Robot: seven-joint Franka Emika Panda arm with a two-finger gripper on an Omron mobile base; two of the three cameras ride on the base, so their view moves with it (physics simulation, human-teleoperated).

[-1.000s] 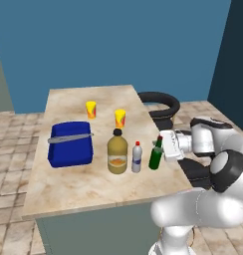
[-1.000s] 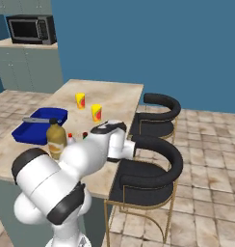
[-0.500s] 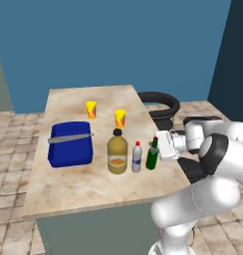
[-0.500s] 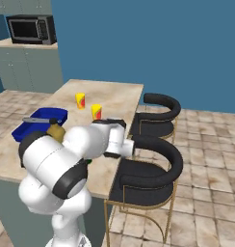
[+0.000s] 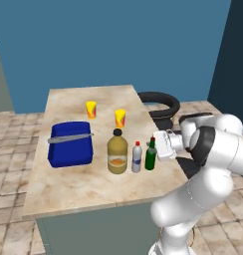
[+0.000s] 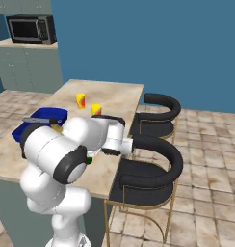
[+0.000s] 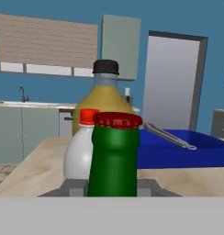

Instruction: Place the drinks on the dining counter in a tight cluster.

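A: Left base view: where's the green bottle?
B: Clamped in the end effector, upright near the counter's right edge, beside the white bottle.

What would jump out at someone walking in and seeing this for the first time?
Probably the big white robot arm reaching in from the counter's edge, its gripper closed on a slim green bottle. That bottle stands upright in a tight row with a small white bottle and a squat amber bottle on the beige counter. A bright blue container sits beside them.
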